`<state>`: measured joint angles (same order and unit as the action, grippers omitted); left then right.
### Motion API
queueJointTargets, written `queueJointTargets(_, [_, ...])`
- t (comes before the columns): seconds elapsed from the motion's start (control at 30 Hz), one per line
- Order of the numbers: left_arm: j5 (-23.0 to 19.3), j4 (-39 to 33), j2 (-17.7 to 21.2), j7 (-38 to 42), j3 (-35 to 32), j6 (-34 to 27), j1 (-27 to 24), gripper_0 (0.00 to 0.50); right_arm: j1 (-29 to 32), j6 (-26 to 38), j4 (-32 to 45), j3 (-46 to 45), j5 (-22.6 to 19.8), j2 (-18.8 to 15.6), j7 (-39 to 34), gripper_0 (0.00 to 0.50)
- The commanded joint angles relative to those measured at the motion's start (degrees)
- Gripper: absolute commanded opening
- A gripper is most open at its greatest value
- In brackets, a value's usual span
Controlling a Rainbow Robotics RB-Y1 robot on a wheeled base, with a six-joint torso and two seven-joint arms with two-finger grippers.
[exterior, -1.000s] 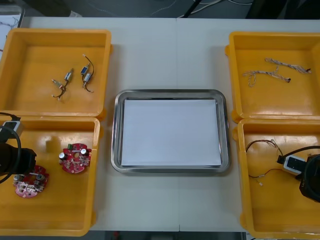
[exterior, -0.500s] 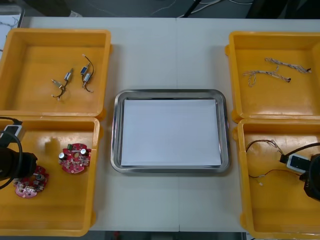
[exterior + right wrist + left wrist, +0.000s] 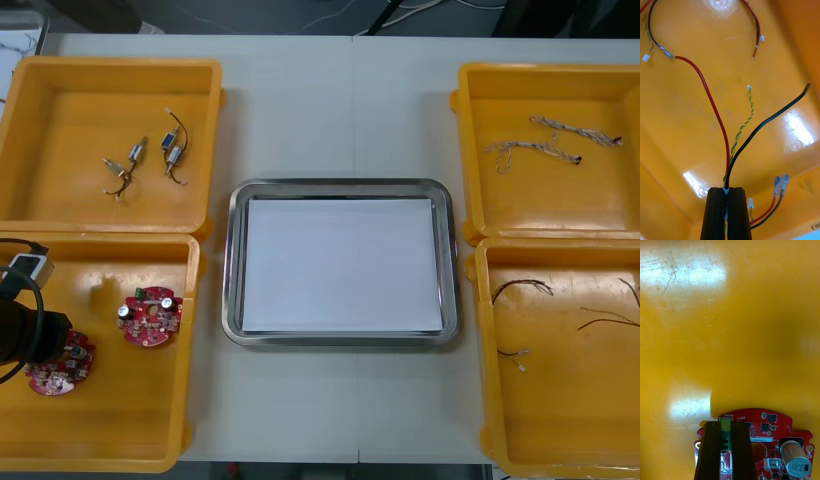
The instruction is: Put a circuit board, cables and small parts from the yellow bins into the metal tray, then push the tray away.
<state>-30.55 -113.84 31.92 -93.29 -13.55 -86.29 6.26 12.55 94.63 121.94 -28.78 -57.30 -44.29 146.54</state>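
Here, the left gripper [image 3: 725, 423] pinched the green connector [image 3: 725, 433] at the edge of a red circuit board [image 3: 763, 423]. The rest of the board spread out to one side of the fingers, and the floor of a yellow bin [image 3: 730, 333] lay beyond the tips. The right gripper [image 3: 727, 189] was clamped on a bundle of cables [image 3: 729, 170], with red, black and thin twisted strands fanning out past its fingertips inside a second yellow bin [image 3: 681, 123].

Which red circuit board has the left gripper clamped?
The outer circuit board, by the bin's left wall: the left gripper is shut on its green connector. The other board lies free, nearer the tray.
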Motion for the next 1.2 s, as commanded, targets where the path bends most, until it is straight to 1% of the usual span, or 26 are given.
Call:
queueJointTargets(0.03, [0.5,-0.5,1.7,-4.1,0.7,0.7,1.7,0.0,-4.1,5.3,1.5,-6.0,-1.0,0.6,-1.6,0.0])
queueJointTargets(0.2, [-0.3,-0.6,1.6,-3.7,0.5,0.6,1.3,0.0,-8.2,10.7,1.5,-8.0,-0.9,0.6,-2.7,0.0])
queueJointTargets(0.3, [-0.7,-1.7,1.6,-3.4,-0.4,-1.0,0.3,0.0,-10.6,12.7,1.6,-8.1,-0.9,0.4,-3.3,0.0])
queueJointTargets(0.47, [-2.3,-5.3,1.6,-2.1,-3.6,-7.9,-2.6,0.0,-14.4,14.8,3.7,-6.1,-1.1,-0.9,-3.5,0.0])
queueJointTargets(0.57, [-4.6,-6.8,1.6,-1.4,-5.6,-11.0,-4.2,0.0,-16.9,15.4,5.5,-4.5,-1.2,-1.6,-3.5,0.0])
queueJointTargets(0.67, [-7.0,-9.1,1.6,-0.3,-8.2,-15.6,-6.8,0.0,-20.6,15.4,7.1,-2.1,-1.4,-1.7,-3.5,0.0])
queueJointTargets(0.73, [-7.3,-10.4,1.6,0.2,-9.0,-17.9,-8.3,0.0,-22.0,15.4,7.6,-0.8,-1.6,-1.7,-3.6,0.0])
queueJointTargets(0.77, [-7.4,-11.7,1.6,1.8,-9.6,-20.4,-9.9,0.0,-23.2,15.4,8.1,0.0,-2.0,-1.7,-3.6,0.0])
queueJointTargets(0.8, [-7.5,-12.4,1.7,2.6,-9.6,-21.5,-10.6,0.0,-23.4,15.4,8.3,0.4,-2.2,-1.7,-3.6,0.0])
queueJointTargets(0.83, [-7.4,-13.5,1.7,4.3,-9.6,-23.4,-11.8,0.0,-24.1,15.4,8.6,1.3,-2.5,-1.7,-3.6,0.0])
queueJointTargets(0.9, [-7.4,-15.5,1.7,7.1,-8.9,-23.7,-13.8,0.0,-24.9,15.4,9.1,2.4,-3.3,-1.7,-3.6,0.0])
queueJointTargets(1.0, [-7.5,-18.7,1.7,11.4,-6.5,-23.7,-17.4,0.0,-26.2,15.4,9.3,3.9,-5.8,-1.7,-3.9,0.0])
queueJointTargets(1.13, [-7.9,-19.8,1.7,16.7,-1.8,-23.7,-21.6,0.0,-27.3,15.4,9.7,6.3,-8.4,-2.1,-4.2,0.0])
queueJointTargets(1.2, [-8.2,-19.8,1.1,18.8,0.3,-23.7,-23.6,0.0,-27.8,15.4,10.9,7.7,-8.6,-2.5,-4.3,0.0])
